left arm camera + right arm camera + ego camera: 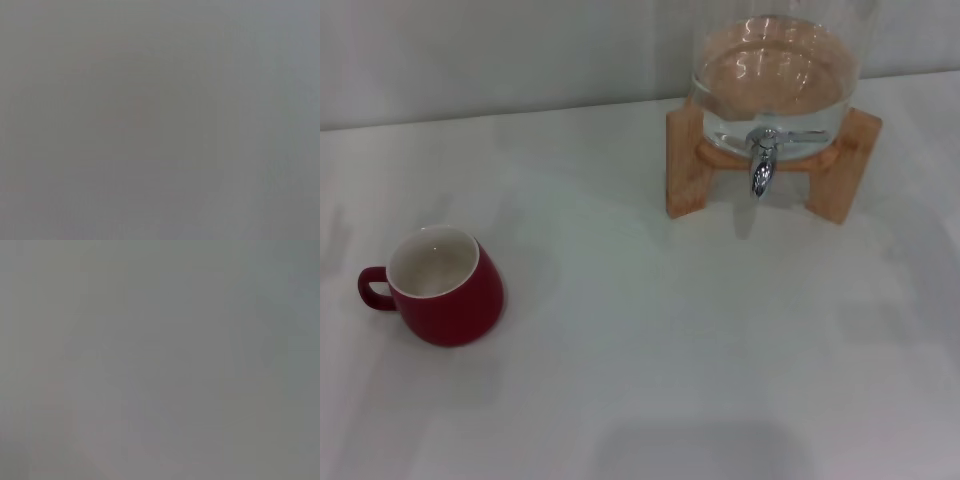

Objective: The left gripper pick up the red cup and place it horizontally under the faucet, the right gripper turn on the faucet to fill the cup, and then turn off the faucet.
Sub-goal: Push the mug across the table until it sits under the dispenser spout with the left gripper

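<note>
None done: every step of the task remains.
Cup: glossy red rounded mug [445, 287] stands upright on the white table [670, 350], mouth up, loop handle toward the robot's left, well apart from the faucet.
Faucet: small chrome tap [762, 165], spout down, on a glass dispenser [775, 70].
Grippers: neither in view; finger state unknown.

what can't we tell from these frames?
- Both grippers: outside the head view; both wrist views show only flat grey, so position and state can't be seen.
- Dispenser: top cut off by the head view's upper edge, so lid and full height are unseen.
- Faucet: lever too small to tell whether it is open or closed; no stream visible.
- Cup: inside looks white, but its floor is hidden by the near wall.
</note>
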You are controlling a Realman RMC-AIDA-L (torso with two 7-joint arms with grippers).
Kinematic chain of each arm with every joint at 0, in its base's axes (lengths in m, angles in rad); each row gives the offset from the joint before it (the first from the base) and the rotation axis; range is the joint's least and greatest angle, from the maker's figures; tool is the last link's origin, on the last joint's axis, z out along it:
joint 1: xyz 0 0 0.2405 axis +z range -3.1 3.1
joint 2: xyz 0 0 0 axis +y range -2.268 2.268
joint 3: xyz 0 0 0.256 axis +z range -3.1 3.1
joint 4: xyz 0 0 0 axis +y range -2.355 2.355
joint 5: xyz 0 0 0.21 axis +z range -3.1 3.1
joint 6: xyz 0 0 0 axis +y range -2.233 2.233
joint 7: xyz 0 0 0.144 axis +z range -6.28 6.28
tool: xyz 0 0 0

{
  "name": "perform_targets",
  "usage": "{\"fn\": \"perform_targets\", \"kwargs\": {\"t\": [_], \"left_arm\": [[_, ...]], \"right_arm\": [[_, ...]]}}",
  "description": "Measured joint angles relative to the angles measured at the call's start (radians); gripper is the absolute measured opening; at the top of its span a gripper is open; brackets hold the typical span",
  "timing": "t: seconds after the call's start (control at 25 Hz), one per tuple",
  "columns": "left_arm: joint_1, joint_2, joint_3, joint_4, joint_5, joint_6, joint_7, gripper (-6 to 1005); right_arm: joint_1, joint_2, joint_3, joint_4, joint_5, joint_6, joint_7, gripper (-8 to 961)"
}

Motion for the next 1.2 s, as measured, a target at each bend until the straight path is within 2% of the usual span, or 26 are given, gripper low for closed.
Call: {"fn": "perform_targets", "kwargs": {"t": [0.64, 1.2], "left_arm": [[0.107, -0.005, 0.138, 0.03, -0.003, 0.006, 0.005, 754], [0.129, -0.006, 0.232, 0.082, 0.008, 0.036, 0.007, 754]], "right_arm": [[0.042, -0.006, -0.002, 0.005, -0.008, -0.055, -0.003, 617], [0.055, -0.014, -0.002, 0.006, -0.009, -0.07, -0.003, 617]]}}
